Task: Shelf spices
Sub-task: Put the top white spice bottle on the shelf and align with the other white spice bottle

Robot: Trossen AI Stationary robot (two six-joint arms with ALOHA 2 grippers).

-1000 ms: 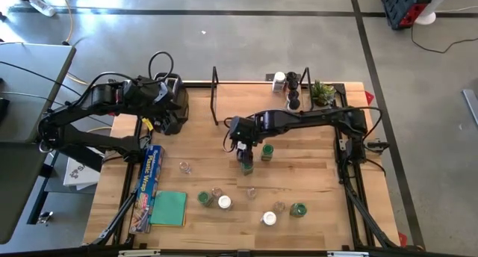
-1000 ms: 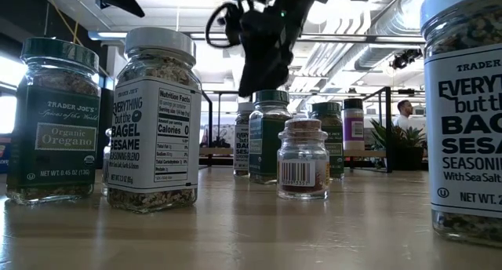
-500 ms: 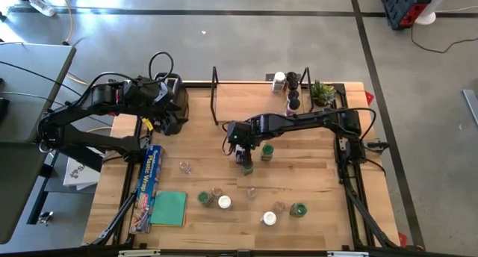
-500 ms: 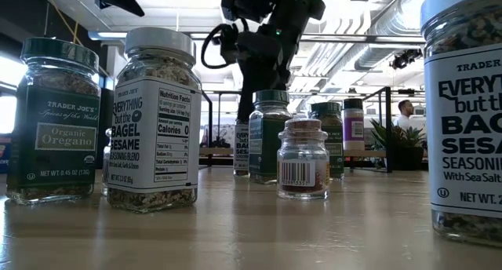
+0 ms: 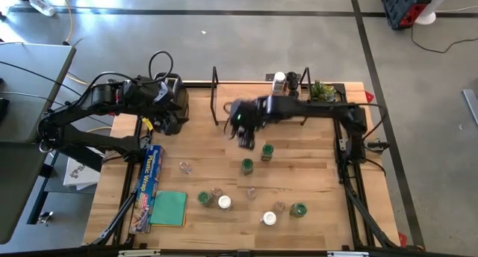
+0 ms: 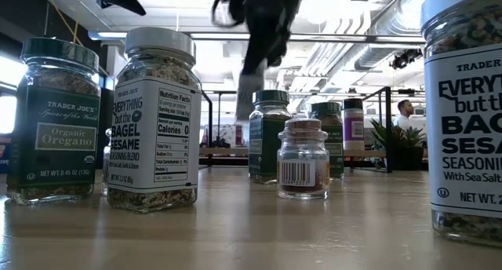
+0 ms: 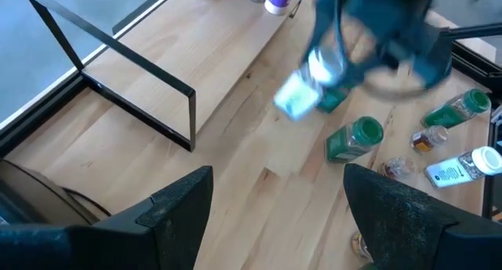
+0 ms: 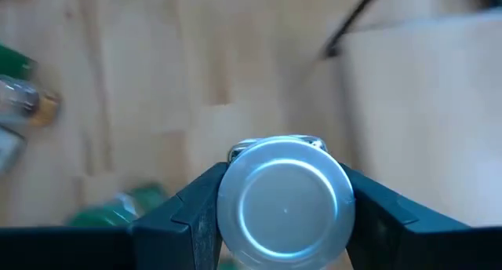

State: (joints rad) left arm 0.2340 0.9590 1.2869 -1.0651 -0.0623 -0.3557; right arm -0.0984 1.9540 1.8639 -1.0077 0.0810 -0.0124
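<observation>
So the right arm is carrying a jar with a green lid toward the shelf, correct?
Not quite: the lid is white, not green. The right wrist view shows the right gripper with its fingers clamped on a white-lidded jar, and the high view shows it near the shelf.

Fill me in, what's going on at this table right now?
The right gripper is clamped on a small spice jar with a silvery-white lid, carried in the air near the low wooden shelf with black metal end frames. More small jars with green and white lids stand scattered on the light wooden table; a few are already at the shelf's far end. The left gripper waits open beside the black toaster.
</observation>
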